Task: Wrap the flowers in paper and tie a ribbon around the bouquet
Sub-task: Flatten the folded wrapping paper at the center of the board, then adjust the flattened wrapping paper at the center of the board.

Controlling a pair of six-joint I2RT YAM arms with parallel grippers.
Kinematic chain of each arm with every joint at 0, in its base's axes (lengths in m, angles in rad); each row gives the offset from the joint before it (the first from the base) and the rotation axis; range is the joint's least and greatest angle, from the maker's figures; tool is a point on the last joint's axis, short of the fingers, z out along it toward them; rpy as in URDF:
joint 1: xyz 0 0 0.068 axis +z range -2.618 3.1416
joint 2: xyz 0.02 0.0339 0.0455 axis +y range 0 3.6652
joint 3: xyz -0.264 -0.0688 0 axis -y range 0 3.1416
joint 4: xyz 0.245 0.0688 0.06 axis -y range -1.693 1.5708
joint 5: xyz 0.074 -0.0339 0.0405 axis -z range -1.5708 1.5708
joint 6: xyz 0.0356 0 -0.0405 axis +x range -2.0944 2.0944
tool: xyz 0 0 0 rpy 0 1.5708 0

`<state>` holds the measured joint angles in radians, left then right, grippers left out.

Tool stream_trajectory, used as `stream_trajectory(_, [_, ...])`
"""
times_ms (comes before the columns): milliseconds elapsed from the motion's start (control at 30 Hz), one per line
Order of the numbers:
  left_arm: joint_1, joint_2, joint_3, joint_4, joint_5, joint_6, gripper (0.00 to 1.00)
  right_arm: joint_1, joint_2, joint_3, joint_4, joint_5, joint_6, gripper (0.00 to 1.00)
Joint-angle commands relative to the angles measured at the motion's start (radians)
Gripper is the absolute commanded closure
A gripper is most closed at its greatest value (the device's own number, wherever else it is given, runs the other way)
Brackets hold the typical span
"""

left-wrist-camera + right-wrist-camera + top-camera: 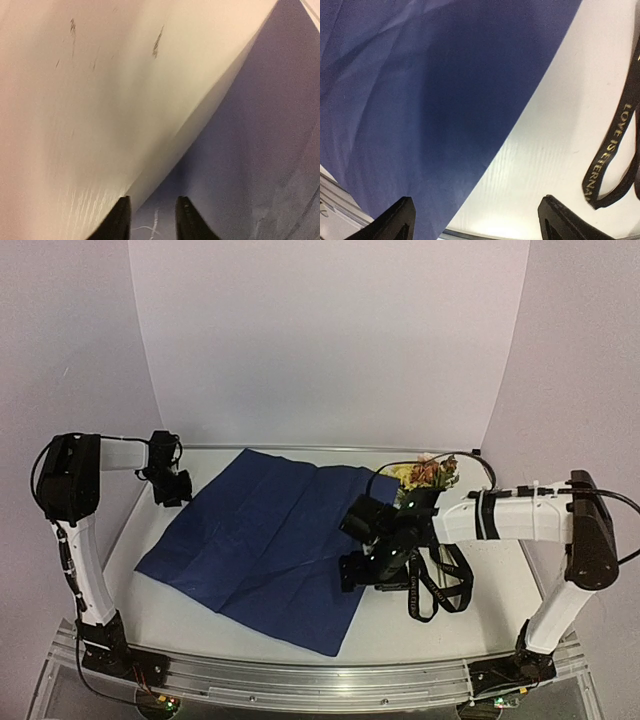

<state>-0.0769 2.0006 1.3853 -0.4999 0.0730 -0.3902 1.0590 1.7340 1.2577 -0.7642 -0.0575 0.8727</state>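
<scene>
The paper (270, 540) lies flat on the table with its dark navy face up. The flowers (425, 473) rest at the back right, partly hidden behind my right arm. The black ribbon (440, 590) lies looped just right of the paper. My left gripper (172, 485) hovers by the middle of the paper's back left edge. In the left wrist view its jaws (152, 217) stand narrowly open over the paper's edge (250, 150), holding nothing. My right gripper (362, 573) hangs over the paper's right edge. It is wide open (477, 220) above the paper (420, 100), with the lettered ribbon (612, 165) to its right.
The white table (230, 640) has a raised rim and a metal rail (300, 680) along the near edge. A white backdrop (330, 340) curves up behind. A black cable (470, 458) arcs over the flowers.
</scene>
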Motion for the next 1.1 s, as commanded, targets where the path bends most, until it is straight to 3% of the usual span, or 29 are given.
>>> stream_trajectory(0, [-0.017, 0.022, 0.194, -0.057, -0.025, 0.070, 0.50, -0.176, -0.067, -0.011, 0.008, -0.167, -0.121, 0.11])
stream_trajectory(100, [-0.103, 0.009, 0.261, -0.114, -0.104, 0.067, 0.35, -0.256, -0.068, -0.006, 0.009, -0.221, -0.152, 0.10])
stream_trajectory(167, [-0.202, -0.024, 0.243, -0.121, -0.119, 0.033, 0.32, -0.295, -0.065, -0.008, 0.010, -0.242, -0.159, 0.10])
stream_trajectory(367, [-0.558, -0.055, 0.089, -0.014, -0.114, -0.148, 0.31, -0.373, 0.023, 0.046, 0.031, -0.318, -0.210, 0.11])
stream_trajectory(533, [-0.754, -0.036, 0.045, 0.035, -0.117, -0.259, 0.32, -0.438, 0.150, 0.123, 0.068, -0.360, -0.256, 0.11])
stream_trajectory(667, [-0.819, -0.041, -0.004, 0.043, -0.128, -0.328, 0.33, -0.499, 0.244, 0.133, 0.166, -0.398, -0.232, 0.12])
stream_trajectory(900, [-0.827, -0.123, -0.134, 0.056, -0.141, -0.381, 0.33, -0.536, 0.361, 0.191, 0.244, -0.417, -0.202, 0.13])
stream_trajectory(1067, [-0.824, -0.159, -0.189, 0.051, -0.151, -0.395, 0.33, -0.537, 0.395, 0.189, 0.309, -0.402, -0.154, 0.26])
